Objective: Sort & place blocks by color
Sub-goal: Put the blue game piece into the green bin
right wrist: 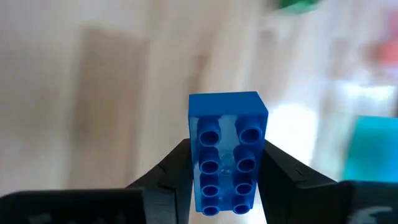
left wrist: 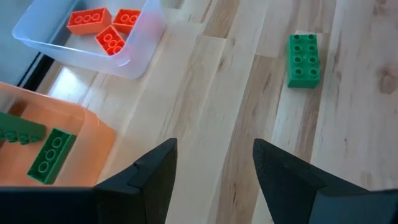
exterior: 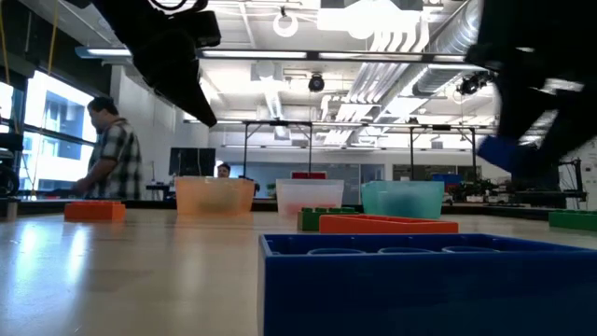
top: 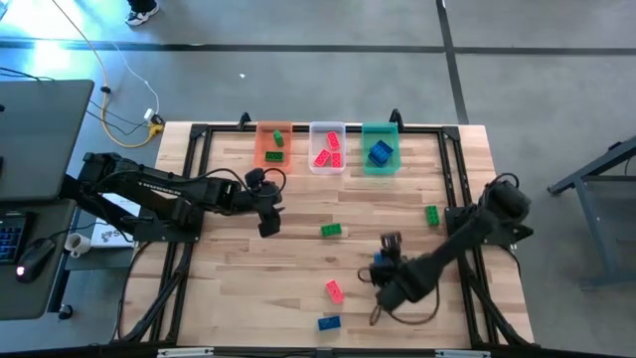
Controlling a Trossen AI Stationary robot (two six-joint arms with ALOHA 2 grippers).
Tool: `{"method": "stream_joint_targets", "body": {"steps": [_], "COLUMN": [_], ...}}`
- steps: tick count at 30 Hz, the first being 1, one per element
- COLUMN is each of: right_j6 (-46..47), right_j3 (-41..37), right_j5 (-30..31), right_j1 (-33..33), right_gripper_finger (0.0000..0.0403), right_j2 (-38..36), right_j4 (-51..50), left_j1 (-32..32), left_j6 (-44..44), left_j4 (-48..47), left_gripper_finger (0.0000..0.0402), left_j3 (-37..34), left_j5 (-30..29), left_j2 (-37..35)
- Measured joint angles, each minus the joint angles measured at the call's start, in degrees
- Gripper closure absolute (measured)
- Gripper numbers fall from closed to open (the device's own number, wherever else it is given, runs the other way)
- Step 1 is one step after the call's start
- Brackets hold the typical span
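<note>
In the right wrist view the worktop [right wrist: 93, 93] behind the held blue block [right wrist: 227, 152] is blurred, and a green shape [right wrist: 297, 5] is cut off by the frame edge. In the low view a blue block [exterior: 429, 285] is cut off at the bottom, and the right gripper [exterior: 522, 140] is a dark blur

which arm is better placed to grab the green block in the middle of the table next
Left. Its pincer is open, empty and beside the green block; the right pincer is shut on a blue block.
</note>
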Motion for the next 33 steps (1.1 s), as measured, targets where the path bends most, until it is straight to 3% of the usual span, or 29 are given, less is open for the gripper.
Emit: {"method": "stream_joint_targets", "body": {"steps": [6,13,25,33], "right_j6": [-6.0,-11.4,-26.5,-31.6], "right_j3": [0.1,0.1,0.2,0.2], "right_j5": [7.4,10.0,8.5,0.3], "right_j1": [-10.2,-24.0,-45.0,-58.1], "right_gripper_finger": [0.0289,0.0289,0.0289,0.0289], "right_j2": [-3.4,-6.8,-10.2,-10.4], "right_j4": [0.2,0.8,12.8,23.6], "left_j1": [0.0,0.0,0.0,0.0], "left_j6": [0.0,0.0,0.0,1.6], "left_j4": [0.0,0.0,0.0,0.6], "left_gripper_finger": [0.0202,0.0202,0.0202,0.0202], "left_j3": [0.0,0.0,0.0,0.0], "left_j5": [0.4,0.5,0.9,0.9], "left_j2": [0.0,0.0,0.0,0.0]}}
